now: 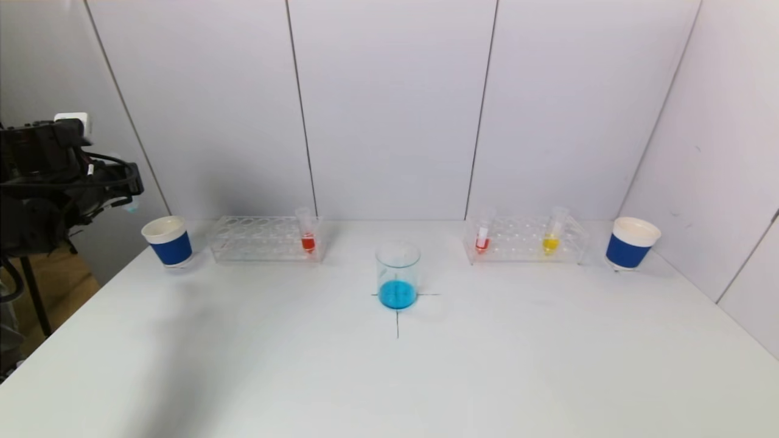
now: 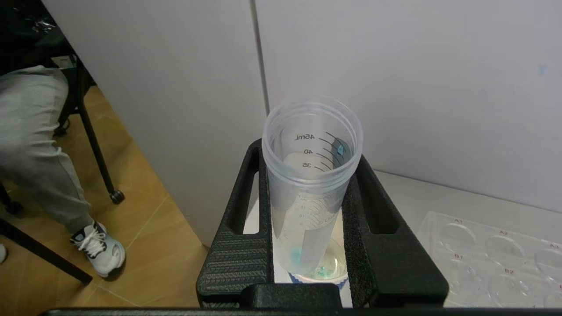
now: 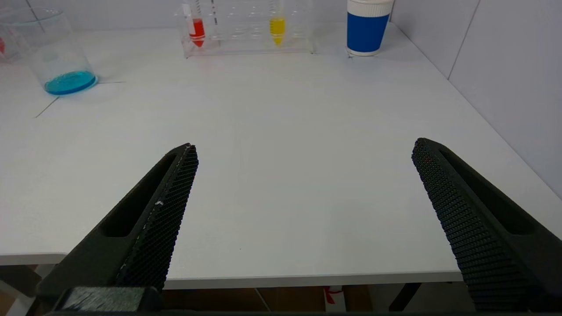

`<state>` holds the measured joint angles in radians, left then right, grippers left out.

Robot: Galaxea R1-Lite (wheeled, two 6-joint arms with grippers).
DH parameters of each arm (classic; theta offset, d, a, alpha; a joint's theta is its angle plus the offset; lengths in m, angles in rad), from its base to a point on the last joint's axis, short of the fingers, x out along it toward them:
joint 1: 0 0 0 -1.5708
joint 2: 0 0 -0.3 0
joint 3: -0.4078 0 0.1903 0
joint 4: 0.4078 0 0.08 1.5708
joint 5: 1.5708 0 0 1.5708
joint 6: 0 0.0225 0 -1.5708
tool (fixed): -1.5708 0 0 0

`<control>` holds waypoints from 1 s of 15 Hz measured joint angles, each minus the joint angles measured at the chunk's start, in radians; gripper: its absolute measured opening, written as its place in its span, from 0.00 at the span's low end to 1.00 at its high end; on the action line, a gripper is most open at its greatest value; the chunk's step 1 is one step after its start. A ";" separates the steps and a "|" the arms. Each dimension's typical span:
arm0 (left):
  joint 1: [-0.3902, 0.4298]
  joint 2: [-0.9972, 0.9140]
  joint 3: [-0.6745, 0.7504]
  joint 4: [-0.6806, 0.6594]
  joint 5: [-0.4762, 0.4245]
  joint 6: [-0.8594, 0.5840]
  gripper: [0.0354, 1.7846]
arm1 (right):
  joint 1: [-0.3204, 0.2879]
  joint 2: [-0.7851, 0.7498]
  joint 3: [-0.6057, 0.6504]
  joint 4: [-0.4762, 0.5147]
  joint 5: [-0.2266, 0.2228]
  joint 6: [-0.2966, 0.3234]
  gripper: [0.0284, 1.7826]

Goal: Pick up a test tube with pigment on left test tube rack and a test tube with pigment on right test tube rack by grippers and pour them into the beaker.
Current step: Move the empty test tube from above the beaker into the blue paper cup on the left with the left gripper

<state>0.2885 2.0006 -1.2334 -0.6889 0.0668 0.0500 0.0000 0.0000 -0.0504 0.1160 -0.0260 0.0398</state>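
Note:
My left gripper (image 2: 309, 175) is shut on a clear test tube (image 2: 312, 145) that holds only blue residue. It hangs at the far left (image 1: 125, 193), above a blue-banded paper cup (image 1: 168, 241). The cup also shows under the tube in the left wrist view (image 2: 327, 268). The left rack (image 1: 255, 238) holds one red tube (image 1: 308, 234). The right rack (image 1: 526, 240) holds a red tube (image 1: 482, 237) and a yellow tube (image 1: 551, 234). The beaker (image 1: 397, 275) holds blue liquid at the table's middle. My right gripper (image 3: 305, 147) is open and empty over the table's near edge.
A second blue-banded cup (image 1: 632, 243) stands right of the right rack. White wall panels close the back and right sides. A seated person's legs (image 2: 39, 145) and chair legs are on the floor off the table's left.

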 joint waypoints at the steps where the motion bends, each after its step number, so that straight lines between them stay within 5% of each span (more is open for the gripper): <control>1: 0.000 0.017 -0.001 -0.015 0.000 0.000 0.24 | 0.000 0.000 0.000 0.000 0.000 0.000 0.99; 15: -0.018 0.195 -0.051 -0.124 -0.026 -0.006 0.24 | 0.000 0.000 0.000 0.000 0.000 0.000 0.99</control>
<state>0.2702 2.1960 -1.2849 -0.8130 0.0404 0.0436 0.0000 0.0000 -0.0504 0.1160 -0.0257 0.0398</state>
